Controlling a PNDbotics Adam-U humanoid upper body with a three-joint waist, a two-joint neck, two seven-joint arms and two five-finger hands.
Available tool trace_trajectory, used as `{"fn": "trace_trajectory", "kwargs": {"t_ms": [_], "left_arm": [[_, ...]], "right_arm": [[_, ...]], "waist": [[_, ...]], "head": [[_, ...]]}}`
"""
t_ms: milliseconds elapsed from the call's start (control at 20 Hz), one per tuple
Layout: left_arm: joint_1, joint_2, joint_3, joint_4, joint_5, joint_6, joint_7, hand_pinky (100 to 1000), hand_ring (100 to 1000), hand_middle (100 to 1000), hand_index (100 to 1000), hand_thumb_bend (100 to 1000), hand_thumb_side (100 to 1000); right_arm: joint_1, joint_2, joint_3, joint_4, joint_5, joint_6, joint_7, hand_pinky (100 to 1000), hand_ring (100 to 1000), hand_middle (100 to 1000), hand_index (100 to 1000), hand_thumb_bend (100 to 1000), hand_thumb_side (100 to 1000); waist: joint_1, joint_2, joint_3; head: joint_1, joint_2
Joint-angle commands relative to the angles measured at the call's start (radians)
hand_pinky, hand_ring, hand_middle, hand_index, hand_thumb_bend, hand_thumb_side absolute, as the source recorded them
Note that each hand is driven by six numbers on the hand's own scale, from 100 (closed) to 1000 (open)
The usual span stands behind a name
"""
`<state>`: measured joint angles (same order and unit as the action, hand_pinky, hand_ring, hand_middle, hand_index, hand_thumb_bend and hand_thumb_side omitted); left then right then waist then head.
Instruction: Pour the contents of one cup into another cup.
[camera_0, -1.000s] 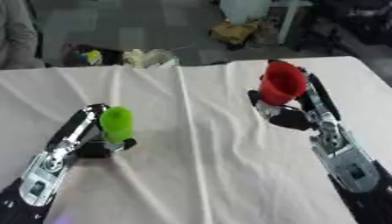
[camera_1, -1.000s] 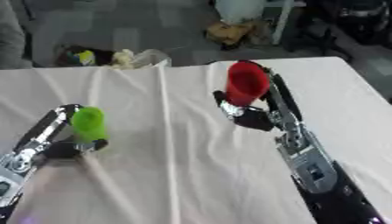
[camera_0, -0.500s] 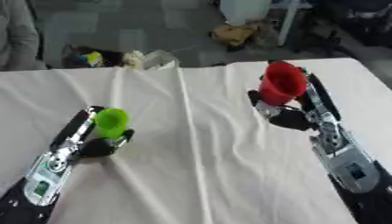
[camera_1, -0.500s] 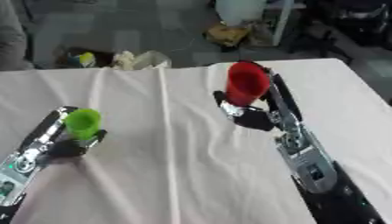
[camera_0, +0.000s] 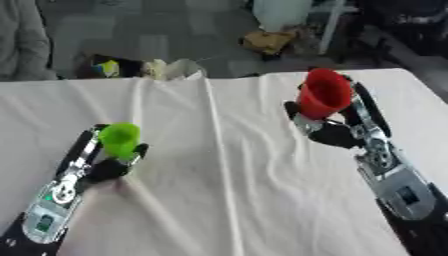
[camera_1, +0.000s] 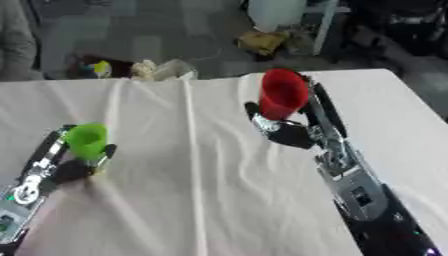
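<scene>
Red cup (camera_0: 325, 94) sits in the right hand (camera_0: 337, 131), fingers (camera_0: 360, 102) curled round its far and right side, thumb part low at its base; cup is lifted off the desk (camera_0: 245, 200), roughly upright with a slight tilt, mouth facing up and toward the camera. Green cup (camera_0: 119, 140) is in the left hand (camera_0: 107, 165), fingers (camera_0: 84, 146) wrapped on its left side and dark thumb on its right, so both hands are grasping, neither released. Green cup stands upright, low over or on the desk at left; cannot tell if its base touches the cloth. The two cups are well apart, red at right and farther back, green at left and nearer. White cloth (camera_0: 219, 165) covers the desk, with a long crease running front to back between the two cups and wrinkles near the left hand. Nothing stands between the cups on the cloth. Contents of either cup cannot be made out; the red cup's inside looks just red, the green cup's top is a plain green. Beyond the far desk edge, on the floor, a small pile of stuff (camera_0: 144, 69) with a yellow-green bit, and a tan bundle (camera_0: 269, 41) farther back.
</scene>
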<state>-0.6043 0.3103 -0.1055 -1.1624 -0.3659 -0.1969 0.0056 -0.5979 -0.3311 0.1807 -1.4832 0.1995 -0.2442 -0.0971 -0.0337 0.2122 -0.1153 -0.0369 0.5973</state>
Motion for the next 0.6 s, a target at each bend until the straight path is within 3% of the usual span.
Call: {"fn": "trace_trajectory", "kwargs": {"t_ms": [50, 600], "left_arm": [[0.008, 0.037, 0.009, -0.081, 0.019, 0.015, 0.004, 459, 344, 417, 541, 140, 391], [0.059, 0.042, -0.070, -0.206, 0.018, 0.009, -0.087, 462, 344, 415, 540, 162, 389]], "right_arm": [[-0.012, -0.045, -0.002, -0.054, -0.019, 0.008, 0.006, 895, 906, 224, 524, 100, 229], [-0.050, -0.112, 0.019, -0.120, -0.029, 0.028, 0.077, 887, 893, 240, 528, 100, 198]], "waist": [[-0.002, -0.027, 0.003], [-0.018, -0.070, 0.034]], "head": [[0.000, 0.009], [-0.004, 0.024]]}}
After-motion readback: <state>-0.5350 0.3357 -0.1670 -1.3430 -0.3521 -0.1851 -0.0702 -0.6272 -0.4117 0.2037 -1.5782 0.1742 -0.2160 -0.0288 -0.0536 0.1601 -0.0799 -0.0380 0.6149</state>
